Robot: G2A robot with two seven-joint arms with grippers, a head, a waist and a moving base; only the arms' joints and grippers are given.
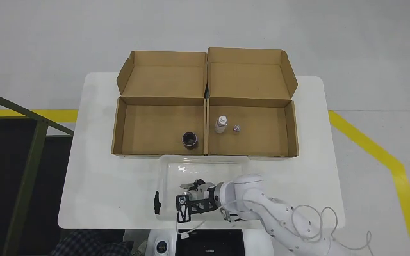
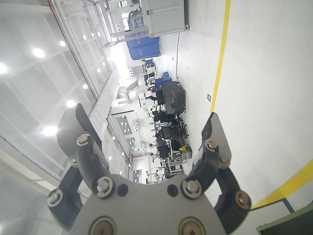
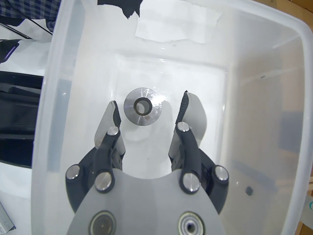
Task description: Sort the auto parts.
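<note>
A silver metal disc (image 3: 143, 110) with a centre hole lies flat on the floor of the clear plastic bin (image 3: 303, 50). My right gripper (image 3: 149, 106) hangs open just above it, one finger on either side of the disc and neither touching it. From the top, that gripper (image 1: 184, 206) is inside the bin (image 1: 205, 158) at its front left. The left cardboard box (image 1: 128, 121) holds a dark ring (image 1: 189, 139). The right cardboard box (image 1: 291, 128) holds a small white bottle (image 1: 221, 123) and a small metal part (image 1: 236, 127). My left gripper (image 2: 146, 111) is open, empty, and faces the room.
A strip of black tape is on the bin's left wall. A tiny dark spot shows on the bin's far wall. A white paper patch (image 3: 176, 29) is on the bin's left wall.
</note>
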